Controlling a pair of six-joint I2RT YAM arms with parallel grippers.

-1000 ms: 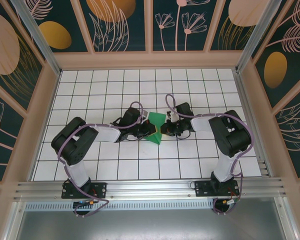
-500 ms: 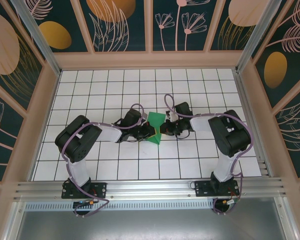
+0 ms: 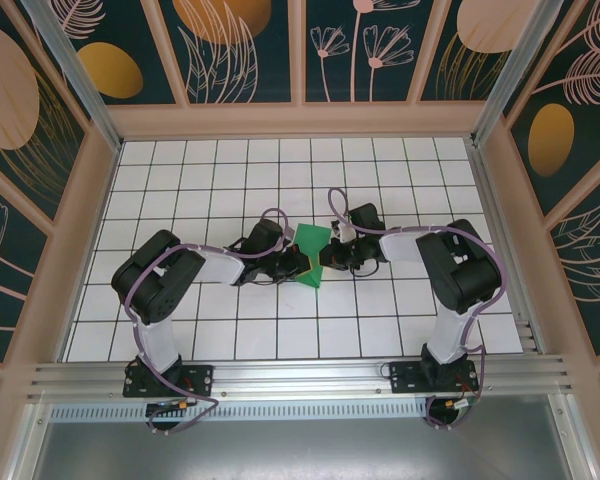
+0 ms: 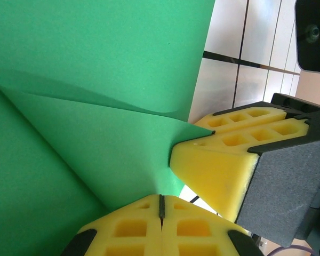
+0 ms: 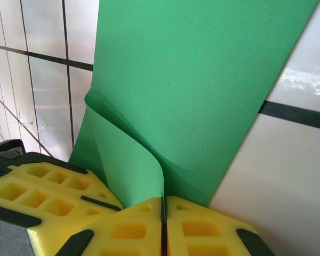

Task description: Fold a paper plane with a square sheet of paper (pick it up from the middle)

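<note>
The square sheet of paper is a creased green wedge lying on the white grid table, between both grippers. My left gripper reaches in from the left. In the left wrist view it is shut, pad tips against the green paper, with nothing visible in the slit. My right gripper comes from the right. In the right wrist view it is shut on a curled-up flap of the paper. The two grippers almost touch: right fingers show in the left wrist view, left fingers in the right wrist view.
The white grid table is walled by a wooden frame at the back and both sides. An aluminium rail with the arm bases runs along the near edge. Open tiles lie all around the paper.
The left arm has lowered slightly and the paper wedge looks a little narrower. Both grippers stay shut at the paper.
</note>
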